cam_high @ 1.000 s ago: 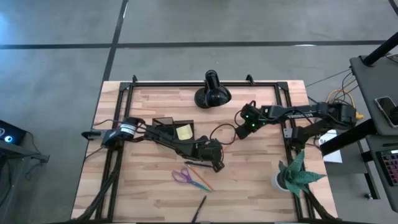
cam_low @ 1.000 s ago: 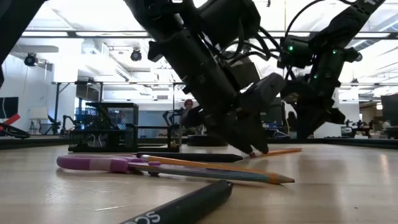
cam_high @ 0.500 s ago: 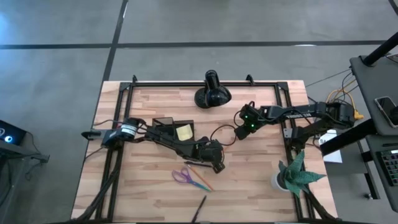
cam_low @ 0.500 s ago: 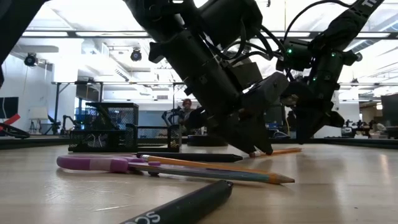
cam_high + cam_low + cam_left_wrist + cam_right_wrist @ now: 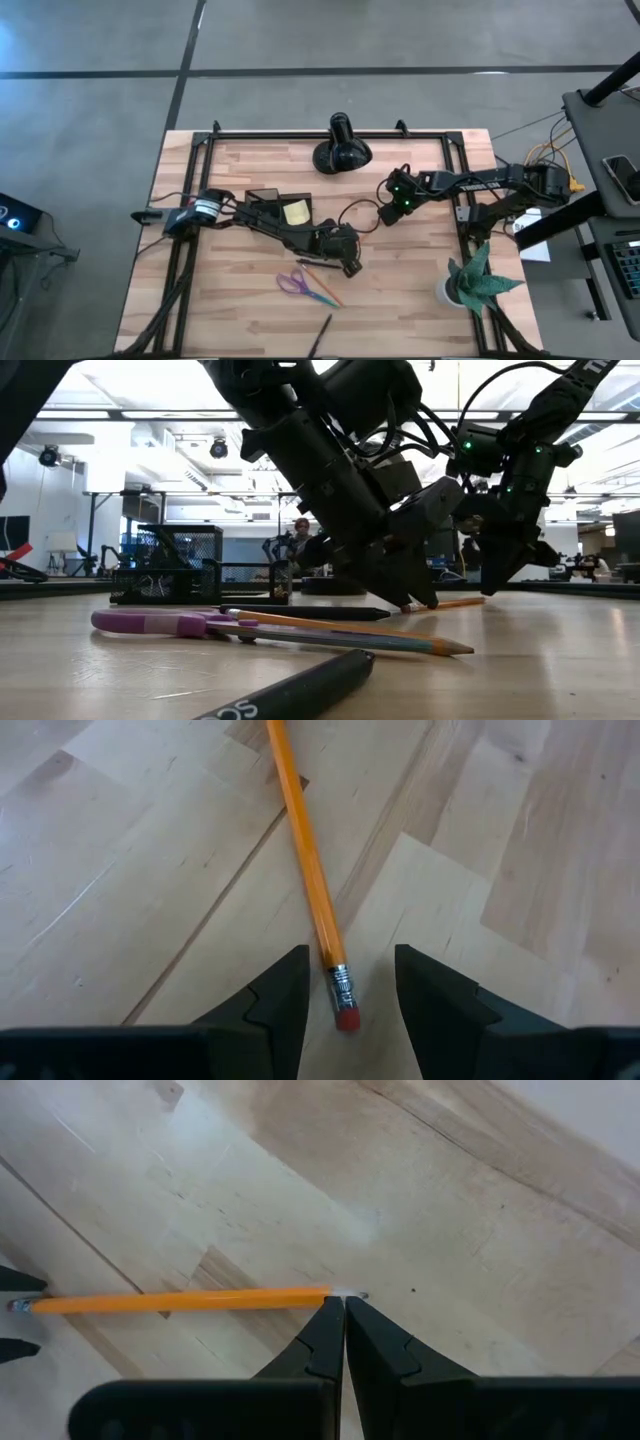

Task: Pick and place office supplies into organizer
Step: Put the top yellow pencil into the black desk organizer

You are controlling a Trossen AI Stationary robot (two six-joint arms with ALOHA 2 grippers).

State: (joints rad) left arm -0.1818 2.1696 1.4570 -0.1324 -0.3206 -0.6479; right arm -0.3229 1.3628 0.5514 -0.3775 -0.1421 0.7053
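left hand (image 5: 345, 985): part-open, straddling eraser end of orange pencil (image 5: 305, 860), not pinching
right hand (image 5: 342, 1315): pressed together, tips at pencil's other end
pencil: flat on tabletop (image 5: 400, 290)
nearby: scissors (image 5: 295, 282), organizer (image 5: 268, 203)

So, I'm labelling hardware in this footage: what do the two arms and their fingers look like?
Both arms are dark. The left arm carries a white-and-red label band and a looping black cable. The right arm shows green lights. Left fingers are black and angular.

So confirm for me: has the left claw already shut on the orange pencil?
No: the left claw stands open, its fingers either side of the orange pencil with gaps showing.
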